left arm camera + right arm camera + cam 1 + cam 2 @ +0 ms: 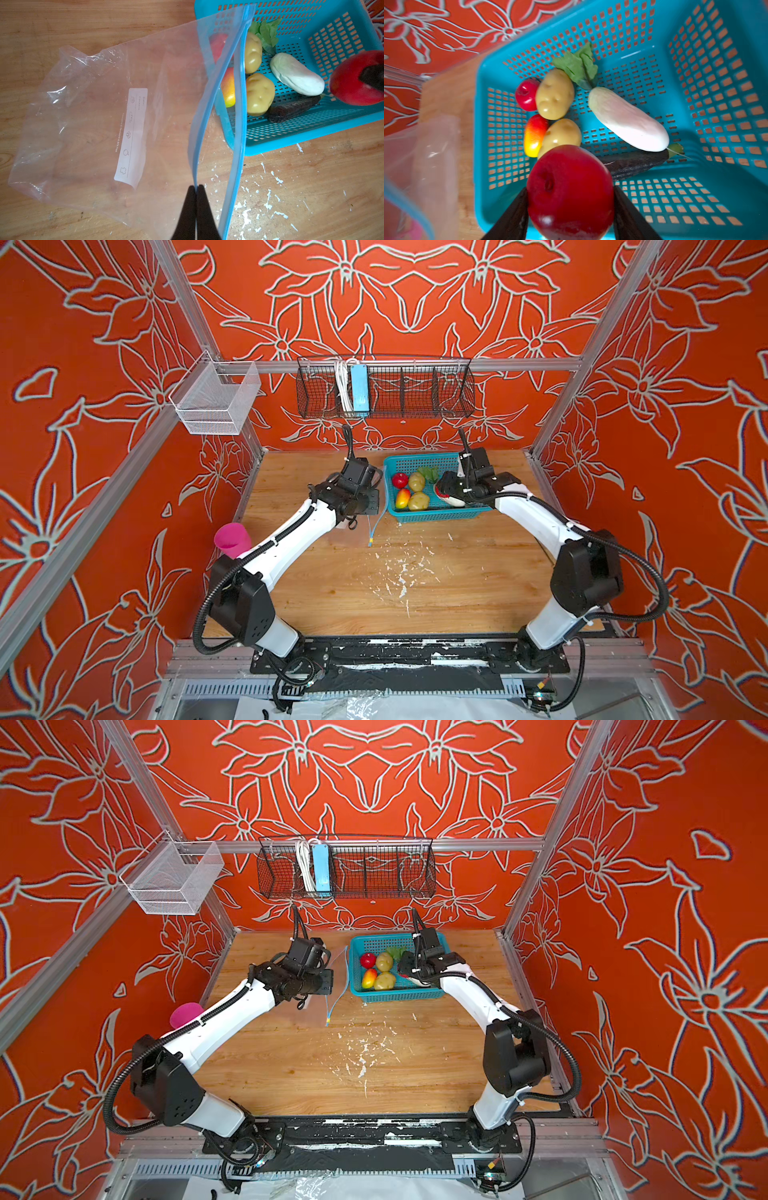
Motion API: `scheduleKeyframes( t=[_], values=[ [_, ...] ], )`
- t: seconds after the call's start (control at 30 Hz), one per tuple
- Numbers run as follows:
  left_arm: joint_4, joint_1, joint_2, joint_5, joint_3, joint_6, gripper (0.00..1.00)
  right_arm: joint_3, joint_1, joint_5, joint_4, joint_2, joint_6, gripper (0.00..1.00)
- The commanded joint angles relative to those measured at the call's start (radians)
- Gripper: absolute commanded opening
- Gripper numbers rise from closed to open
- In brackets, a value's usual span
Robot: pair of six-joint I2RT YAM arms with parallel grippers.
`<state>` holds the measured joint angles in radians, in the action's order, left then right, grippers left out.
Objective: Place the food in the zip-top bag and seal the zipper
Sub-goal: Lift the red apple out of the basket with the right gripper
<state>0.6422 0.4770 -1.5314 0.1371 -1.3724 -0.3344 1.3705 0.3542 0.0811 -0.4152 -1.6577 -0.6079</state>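
My left pincer [196,188] pinches the bag [93,124] open, my right pincer [571,192] grips 1 red apple [571,174]; next, carry it left into that mouth.

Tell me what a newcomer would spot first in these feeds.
First, the red apple clamped in the right gripper, hanging over the blue basket. Next, the left gripper pinching one lip of the clear bag, holding its blue-edged mouth open right beside the basket.

Bright, even light; glare on crinkled zip-top bag [56,94]
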Motion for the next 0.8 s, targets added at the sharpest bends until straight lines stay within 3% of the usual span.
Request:
scheduleKeyframes(
  t=[0.0, 0.23, 0.77],
  values=[
    [0.015, -0.006, -0.003, 0.015, -0.022, -0.008, 0.00, -0.035, 0.025, 0.021, 0.040, 0.042, -0.024, 0.39],
    [0.010, -0.006, -0.005, 0.004, -0.018, -0.006, 0.00, -0.077, 0.093, 0.031, 0.123, 0.108, 0.005, 0.39],
    [0.002, -0.006, 0.004, -0.001, -0.011, -0.002, 0.00, -0.068, 0.203, 0.082, 0.254, 0.101, 0.034, 0.36]
  ],
)
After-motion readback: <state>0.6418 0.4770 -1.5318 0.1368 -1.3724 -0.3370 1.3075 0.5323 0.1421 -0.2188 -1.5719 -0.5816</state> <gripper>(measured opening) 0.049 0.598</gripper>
